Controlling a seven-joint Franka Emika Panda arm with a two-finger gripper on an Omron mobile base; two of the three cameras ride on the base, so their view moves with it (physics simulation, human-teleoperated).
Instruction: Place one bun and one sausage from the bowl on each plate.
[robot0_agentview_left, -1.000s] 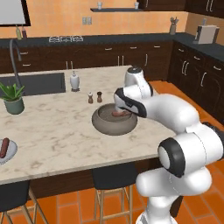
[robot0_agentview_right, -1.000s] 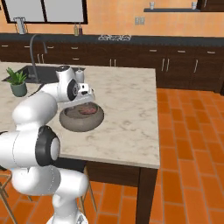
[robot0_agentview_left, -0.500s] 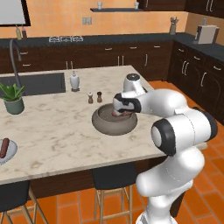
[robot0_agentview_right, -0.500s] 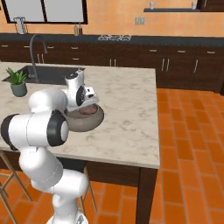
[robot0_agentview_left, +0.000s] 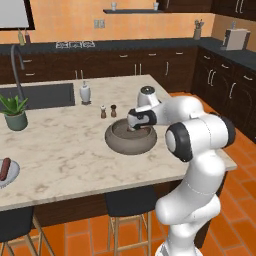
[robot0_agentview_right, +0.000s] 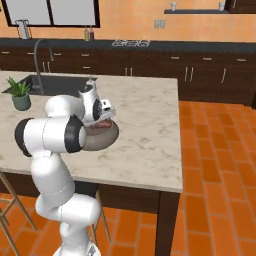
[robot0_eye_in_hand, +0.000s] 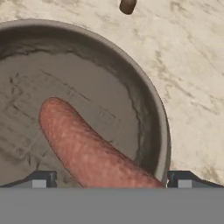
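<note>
Your claw (robot0_agentview_left: 134, 126) is above the bowl (robot0_agentview_left: 117, 143), which sits on the marble surface (robot0_agentview_left: 65, 150) near the middle of the island. From the left base camera you see the hand dipping over the far side of the bowl's rim; from the right base camera the bowl (robot0_agentview_right: 102, 139) is partly hidden behind the arm, with a strip of reddish sausage (robot0_agentview_right: 100, 126) showing just under the hand.

Through the hand camera, your fingertips (robot0_eye_in_hand: 41, 178) stand spread wide, one at each lower corner, and the sausage (robot0_eye_in_hand: 87, 151) appears between them in the picture, on the bowl's floor, running diagonally from the middle left toward the bottom. You cannot tell whether the fingertips touch it; they are not closed on it. The bowl's thick rim (robot0_eye_in_hand: 162, 127) curves past on the right, with bare marble beyond it.

Just behind the bowl stand two small shakers (robot0_agentview_left: 108, 111), apart from it. At the far left edge of the surface, a plate (robot0_agentview_left: 11, 177) carries another sausage (robot0_agentview_left: 4, 169). A potted plant (robot0_agentview_left: 15, 112) sits near the sink (robot0_agentview_left: 37, 95).
</note>
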